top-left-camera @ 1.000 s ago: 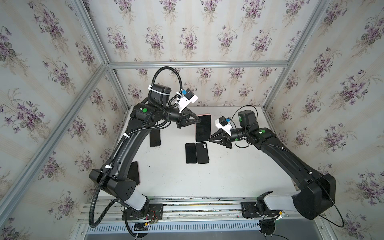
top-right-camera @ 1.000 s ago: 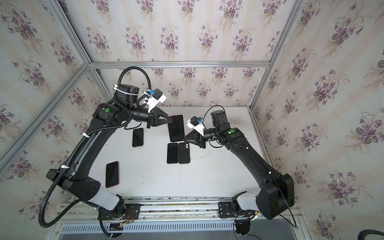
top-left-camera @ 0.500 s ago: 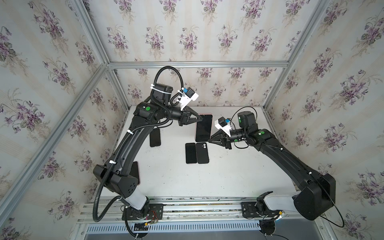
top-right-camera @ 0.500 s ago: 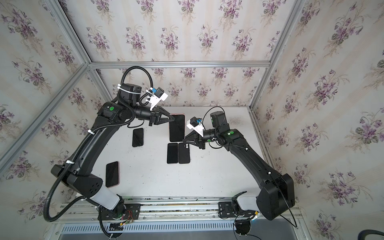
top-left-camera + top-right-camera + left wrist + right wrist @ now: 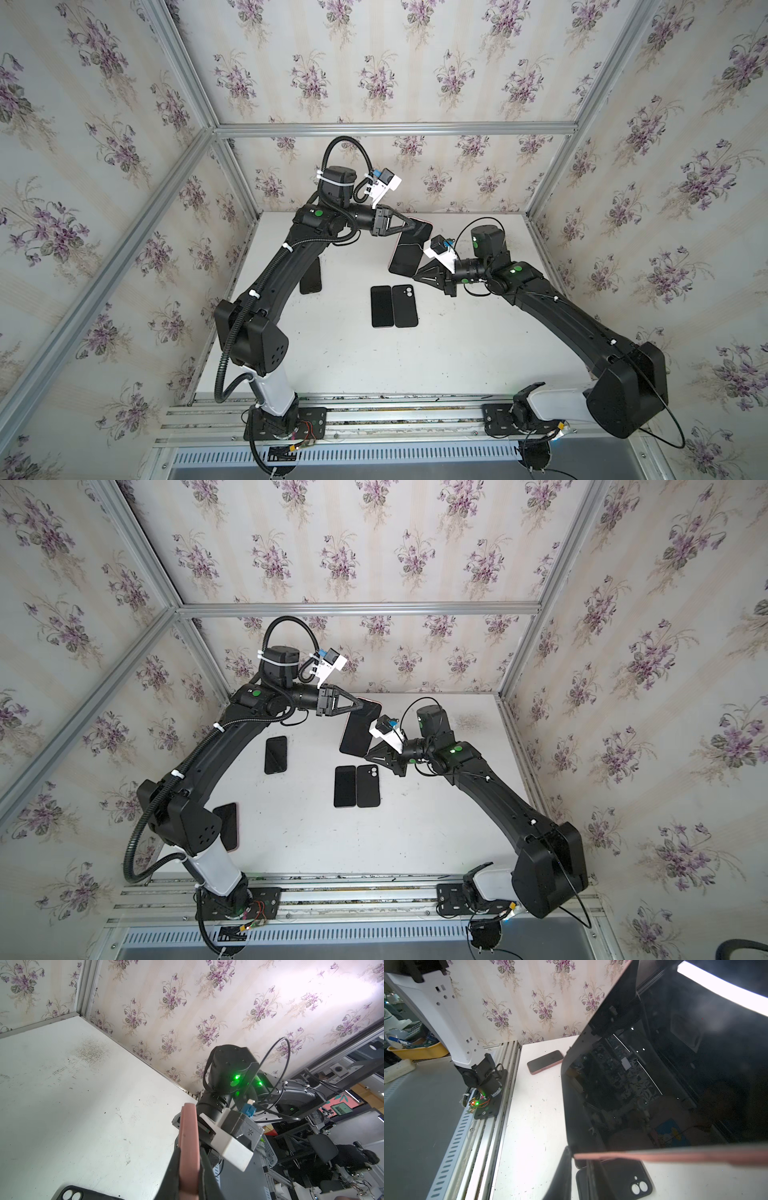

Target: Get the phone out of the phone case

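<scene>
A phone (image 5: 409,254) (image 5: 358,729) in a pink phone case hangs tilted above the back of the table, screen facing up, in both top views. My left gripper (image 5: 417,226) (image 5: 366,706) is shut on the case's far end; in the left wrist view the pink case edge (image 5: 189,1142) sits pinched between the two fingers (image 5: 174,1169) of that gripper (image 5: 189,1159). My right gripper (image 5: 418,275) (image 5: 368,756) is shut on the near corner. The right wrist view shows the dark screen (image 5: 675,1076), the pink rim (image 5: 675,1156) and that gripper (image 5: 578,1159) at the corner.
A bare black phone (image 5: 381,306) and an empty black case (image 5: 405,306) (image 5: 623,1180) lie side by side under the held phone. Another dark phone (image 5: 276,754) lies near the left arm. A pink-edged phone (image 5: 226,827) (image 5: 545,1061) lies at the front left.
The left arm has swung its elbow inward and its gripper has shifted slightly right with the phone's far end. The right arm has barely moved. Both grips hold.
</scene>
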Robot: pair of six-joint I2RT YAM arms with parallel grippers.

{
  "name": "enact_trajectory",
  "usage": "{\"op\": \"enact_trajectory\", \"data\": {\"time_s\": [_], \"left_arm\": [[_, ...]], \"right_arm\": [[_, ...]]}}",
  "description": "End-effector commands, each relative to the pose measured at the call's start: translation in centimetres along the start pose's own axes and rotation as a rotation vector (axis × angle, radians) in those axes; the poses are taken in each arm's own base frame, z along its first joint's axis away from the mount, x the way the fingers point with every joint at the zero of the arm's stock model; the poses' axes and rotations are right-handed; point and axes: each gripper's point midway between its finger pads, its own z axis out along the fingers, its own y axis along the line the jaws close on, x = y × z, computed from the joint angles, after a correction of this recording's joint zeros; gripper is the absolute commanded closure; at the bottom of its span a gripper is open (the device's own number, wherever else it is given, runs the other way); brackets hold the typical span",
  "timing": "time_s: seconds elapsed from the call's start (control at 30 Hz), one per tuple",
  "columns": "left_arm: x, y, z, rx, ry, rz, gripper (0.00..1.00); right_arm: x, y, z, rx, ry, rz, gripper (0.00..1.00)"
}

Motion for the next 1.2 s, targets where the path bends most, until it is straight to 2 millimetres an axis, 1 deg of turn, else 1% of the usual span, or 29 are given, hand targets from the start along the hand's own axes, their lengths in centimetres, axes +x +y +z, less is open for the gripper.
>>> {"op": "enact_trajectory", "data": {"time_s": [0.0, 0.3, 0.4, 0.53, 0.6, 0.67, 0.7, 0.77, 0.83, 0.93, 1.03, 1.1, 1.17], "left_arm": [[1.6, 0.2, 0.7, 0.035, 0.042, -0.245, 1.0], [1.6, 0.6, 1.0, 0.071, 0.02, -0.357, 1.0], [1.2, 0.7, 1.1, 0.088, 0.001, -0.399, 1.0], [0.7, 0.5, 1.0, 0.094, -0.023, -0.413, 1.0], [0.3, 0.7, 0.8, 0.089, -0.035, -0.42, 1.0], [-0.3, 1.0, 0.2, 0.08, -0.06, -0.43, 1.0], [-0.8, 1.0, -0.2, 0.079, -0.075, -0.432, 1.0], [-2.1, 0.5, -1.1, 0.085, -0.116, -0.425, 1.0], [-3.1, 0.1, -1.8, 0.097, -0.151, -0.423, 1.0], [-4.7, -0.3, -3.1, 0.104, -0.22, -0.423, 1.0], [-6.5, 0.0, -4.4, 0.136, -0.309, -0.464, 1.0], [-7.7, -0.2, -5.3, 0.176, -0.368, -0.485, 1.0], [-8.4, -0.3, -5.4, 0.188, -0.392, -0.503, 1.0]], "right_arm": [[-7.7, -2.0, -0.9, 0.12, -0.25, -0.32, 1.0], [-8.0, -3.4, -1.2, 0.204, -0.299, -0.297, 0.99], [-8.1, -4.0, -1.7, 0.267, -0.323, -0.277, 0.99], [-8.1, -4.0, -2.2, 0.292, -0.359, -0.24, 0.98], [-7.7, -3.9, -2.3, 0.295, -0.362, -0.218, 0.95], [-7.2, -4.0, -2.7, 0.333, -0.37, -0.185, 0.93], [-7.0, -4.1, -3.0, 0.354, -0.378, -0.173, 0.91], [-5.8, -4.0, -3.4, 0.385, -0.376, -0.132, 0.82], [-5.2, -3.9, -3.8, 0.403, -0.368, -0.088, 0.74], [-4.7, -4.1, -5.0, 0.46, -0.399, 0.028, 0.57], [-4.3, -4.2, -5.8, 0.481, -0.45, 0.174, 0.49], [-4.4, -3.9, -6.0, 0.447, -0.486, 0.291, 0.43], [-5.1, -3.1, -6.0, 0.38, -0.537, 0.365, 0.41]]}}
